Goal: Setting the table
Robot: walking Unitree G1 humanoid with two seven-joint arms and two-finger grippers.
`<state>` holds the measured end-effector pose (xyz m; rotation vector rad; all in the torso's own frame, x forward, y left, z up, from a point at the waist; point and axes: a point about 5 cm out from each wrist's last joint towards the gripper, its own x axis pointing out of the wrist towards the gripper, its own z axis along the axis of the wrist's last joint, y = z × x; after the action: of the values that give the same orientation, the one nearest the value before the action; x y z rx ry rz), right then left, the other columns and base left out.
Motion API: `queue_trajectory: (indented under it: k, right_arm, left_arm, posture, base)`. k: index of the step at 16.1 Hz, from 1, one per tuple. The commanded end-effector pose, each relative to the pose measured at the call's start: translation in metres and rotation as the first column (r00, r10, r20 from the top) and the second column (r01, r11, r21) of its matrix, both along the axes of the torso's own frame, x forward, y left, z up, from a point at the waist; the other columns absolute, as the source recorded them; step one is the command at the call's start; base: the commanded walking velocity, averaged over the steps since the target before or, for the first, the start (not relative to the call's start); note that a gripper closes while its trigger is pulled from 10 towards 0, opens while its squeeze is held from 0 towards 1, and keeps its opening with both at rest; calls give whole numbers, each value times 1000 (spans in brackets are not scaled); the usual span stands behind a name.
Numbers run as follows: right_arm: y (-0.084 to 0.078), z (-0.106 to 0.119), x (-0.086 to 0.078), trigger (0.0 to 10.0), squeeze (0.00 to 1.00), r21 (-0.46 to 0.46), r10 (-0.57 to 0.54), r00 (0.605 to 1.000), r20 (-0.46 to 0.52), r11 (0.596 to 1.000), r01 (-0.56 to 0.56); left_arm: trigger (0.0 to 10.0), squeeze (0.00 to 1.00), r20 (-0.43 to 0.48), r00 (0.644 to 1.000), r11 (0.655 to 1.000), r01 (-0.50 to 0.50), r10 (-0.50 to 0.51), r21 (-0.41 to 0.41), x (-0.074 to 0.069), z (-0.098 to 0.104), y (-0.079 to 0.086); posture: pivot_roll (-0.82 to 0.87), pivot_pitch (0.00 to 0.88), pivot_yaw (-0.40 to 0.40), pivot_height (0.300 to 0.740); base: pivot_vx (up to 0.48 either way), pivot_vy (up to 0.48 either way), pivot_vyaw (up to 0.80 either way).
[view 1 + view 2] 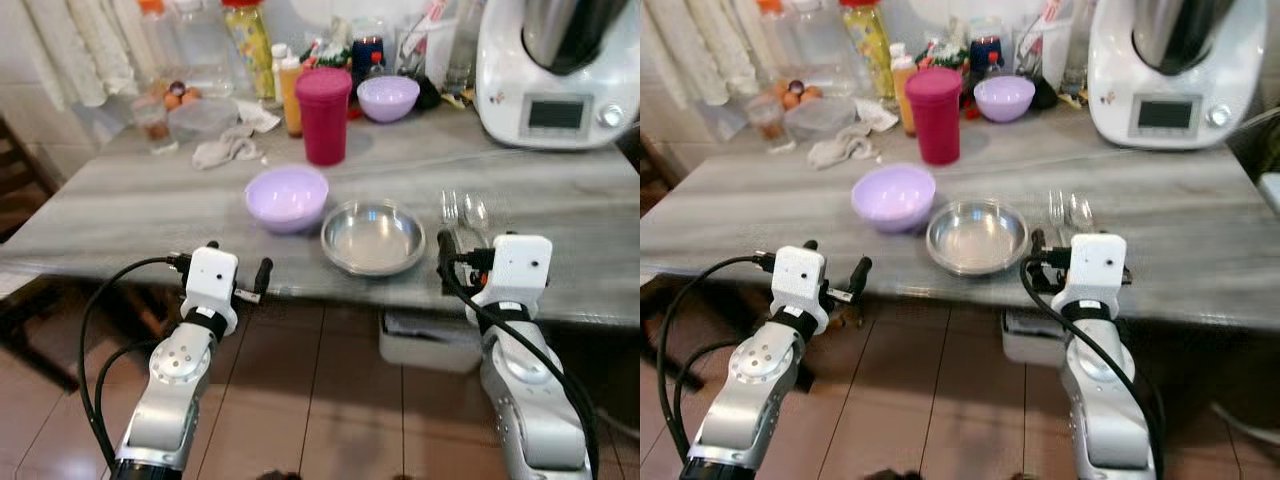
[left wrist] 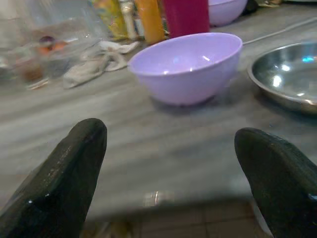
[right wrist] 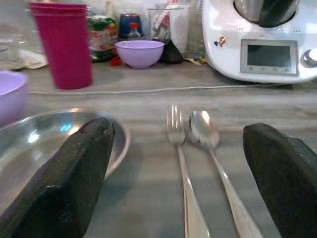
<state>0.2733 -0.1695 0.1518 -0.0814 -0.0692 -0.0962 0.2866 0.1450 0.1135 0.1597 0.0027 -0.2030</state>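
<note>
Grey tabletop [image 1: 130,205], smooth, w/ wavy streaks like stone. Near the front edge, a round purple bowl [image 1: 287,197], plastic-looking, smooth. Just beside it on the robot's right, a shiny metal dish [image 1: 373,236], round & shallow, flat bottom. The two look almost touching; can't tell if they do. Further right, a fork [image 1: 450,210] & a spoon [image 1: 476,212], thin, silver, lying side by side, handles toward the robot.

Left end effector [image 1: 236,268] is at the tabletop's front edge, in front of the purple bowl, fingers spread wide, nothing held. Right end effector [image 3: 188,178] is low over the edge, fingers wide apart too, fork & spoon lying between them in the right wrist view, not gripped.

Behind the bowl: a tall pink cup [image 1: 323,115], straight sides, plastic. A 2nd purple bowl [image 1: 388,98] further back. A crumpled whitish cloth [image 1: 228,148], soft-looking. A clear bowl [image 1: 203,118]. Bottles [image 1: 250,40] in yellow & orange, more jars at the back, too jumbled to tell apart. Big white kitchen machine [image 1: 555,75] w/ a small screen & metal jug, at back right.

Floor [image 1: 330,390] has reddish-brown tiles. A pale bin [image 1: 430,345] sits under the tabletop. Whitish cloth hangs at back left.
</note>
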Motion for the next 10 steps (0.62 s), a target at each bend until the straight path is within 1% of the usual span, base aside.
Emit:
queue_trajectory:
  k: [1, 4, 7, 8, 10]
  right_arm:
    - [-1, 2, 2, 10000, 0, 3, -6, 1000, 12, 1000, 6]
    - [-2, 3, 3, 10000, 0, -1, -16, 1000, 19, 1000, 16]
    - [-6, 3, 5, 10000, 0, -14, -54, 999, 8, 998, 54]
    - [-7, 2, 6, 10000, 0, -15, -59, 998, 3, 998, 59]
    - [-10, 2, 8, 10000, 0, -49, -81, 997, 1, 995, 81]
  left_arm:
    - [10000, 0, -13, 1000, 1000, -5, 5, 9, -1, -2, 2]
    - [10000, 0, -11, 1000, 1000, -6, 6, 11, -1, -1, 3]
    - [10000, 0, -12, 1000, 1000, 2, -2, 4, -1, -1, 4]
    - [10000, 0, -4, 1000, 1000, 19, -19, 2, -3, -1, 3]
    - [10000, 0, 8, 998, 997, 67, -67, -36, -4, 1, 0]
  posture:
    - [-178, 0, 102, 740]
    - [-176, 2, 103, 740]
    - [-176, 6, 105, 740]
    - [-176, 6, 107, 740]
    - [-177, 6, 111, 740]
  base:
    - [-480, 0, 0]
    - [-442, 0, 0]
    - [-355, 0, 0]
    - [0, 0, 0]
    - [0, 0, 0]
